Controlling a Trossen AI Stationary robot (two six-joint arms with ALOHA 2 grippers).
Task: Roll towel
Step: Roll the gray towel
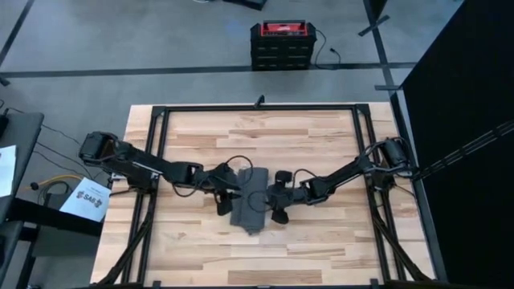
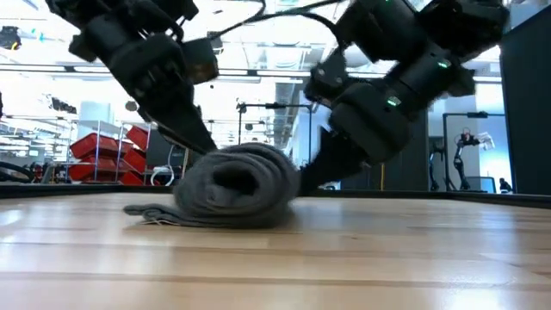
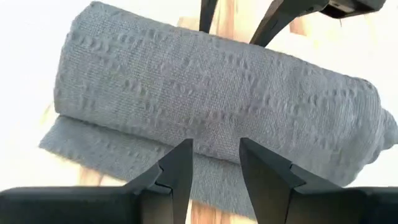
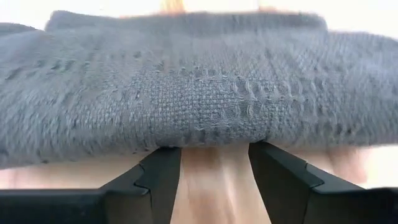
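The dark grey towel (image 1: 250, 197) lies rolled into a thick roll (image 2: 237, 185) at the table's middle, its long axis running near to far. A flat tail of cloth (image 2: 151, 213) sticks out from under its left side onto the wood. My left gripper (image 3: 216, 149) stands open at the roll's left side, above that tail (image 3: 112, 149). My right gripper (image 4: 214, 152) stands open at the roll's right side, low by the table. In the high view the two grippers (image 1: 226, 194) (image 1: 277, 201) flank the roll. My left gripper's two open fingertips (image 3: 185, 148) meet the roll's left side (image 3: 214, 134), about mid-length, just above the flat tail. The fingers slant down from the table's left. The roll lies on the table. My right gripper's two open fingertips (image 4: 166, 154) reach the roll's lower right edge (image 4: 211, 140), about mid-length, and the cloth overhangs them. The fingers slant down from the table's right, just above the wood.
A black frame (image 1: 161, 112) runs around the wooden table top (image 1: 321, 241). A red and black box (image 1: 281, 44) stands on the floor beyond the far edge. Bare wood lies near and far of the roll.
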